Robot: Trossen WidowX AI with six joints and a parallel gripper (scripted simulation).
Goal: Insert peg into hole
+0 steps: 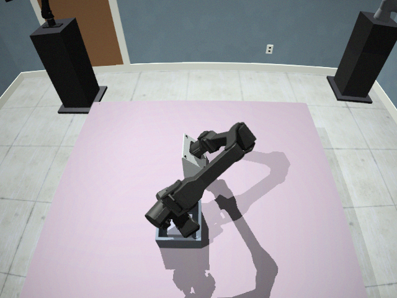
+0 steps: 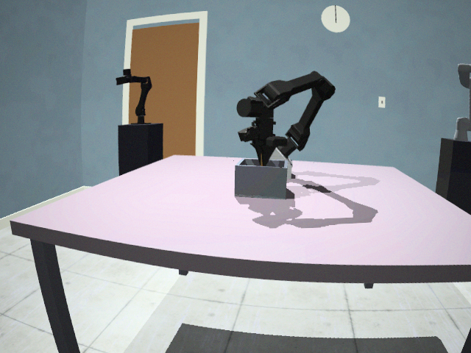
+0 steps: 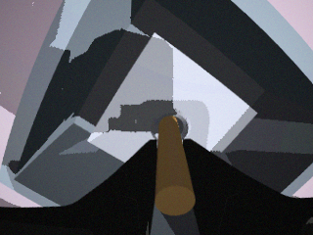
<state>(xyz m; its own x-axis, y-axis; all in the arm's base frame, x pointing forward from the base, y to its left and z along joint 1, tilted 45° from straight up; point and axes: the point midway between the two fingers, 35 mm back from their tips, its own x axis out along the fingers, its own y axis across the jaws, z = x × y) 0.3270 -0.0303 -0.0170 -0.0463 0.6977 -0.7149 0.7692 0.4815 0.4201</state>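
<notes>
My gripper (image 3: 169, 146) is shut on the brown peg (image 3: 172, 164) and holds it upright, pointing down into the open grey box (image 2: 260, 181). In the wrist view the peg's lower tip meets the round hole (image 3: 171, 125) in the pale plate at the box's bottom; how deep it sits I cannot tell. In the exterior view a thin stretch of the peg (image 2: 261, 158) shows between the fingers and the box rim. In the top view the arm's wrist covers most of the box (image 1: 178, 233), and the fingers (image 1: 174, 224) reach down inside it.
The box walls stand close around the fingers on all sides. The arm's base with its pale mounting plate (image 1: 192, 155) stands behind the box on the pink table. Black pedestals (image 1: 65, 62) stand on the floor beyond the table.
</notes>
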